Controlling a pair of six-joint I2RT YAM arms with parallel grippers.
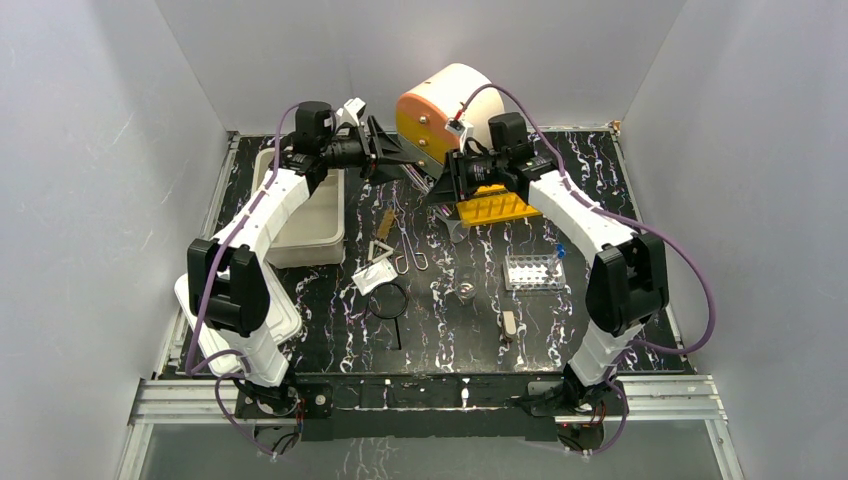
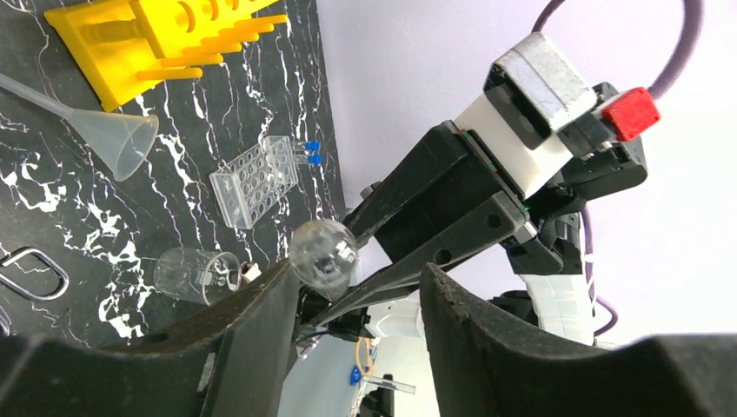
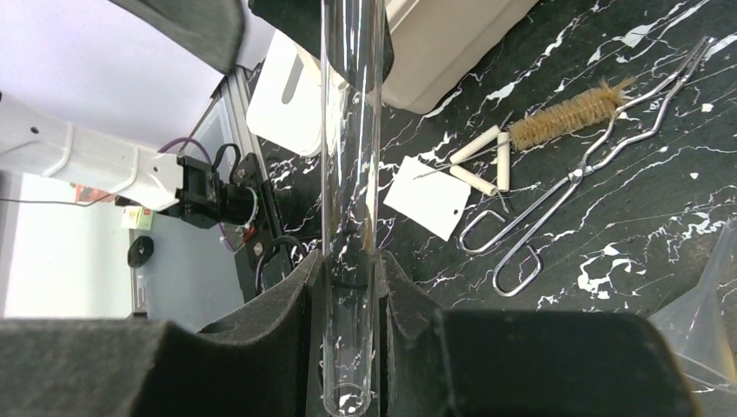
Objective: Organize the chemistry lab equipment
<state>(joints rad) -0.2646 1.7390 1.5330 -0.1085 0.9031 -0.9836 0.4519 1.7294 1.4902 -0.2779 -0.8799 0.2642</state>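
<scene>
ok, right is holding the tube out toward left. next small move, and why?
Probably ease the left gripper forward and centre it on the tube before closing. The right gripper is shut on the tube and the left is open, but in the left wrist view the tube's round tip sits close beside one finger, not mid-gap.
</scene>
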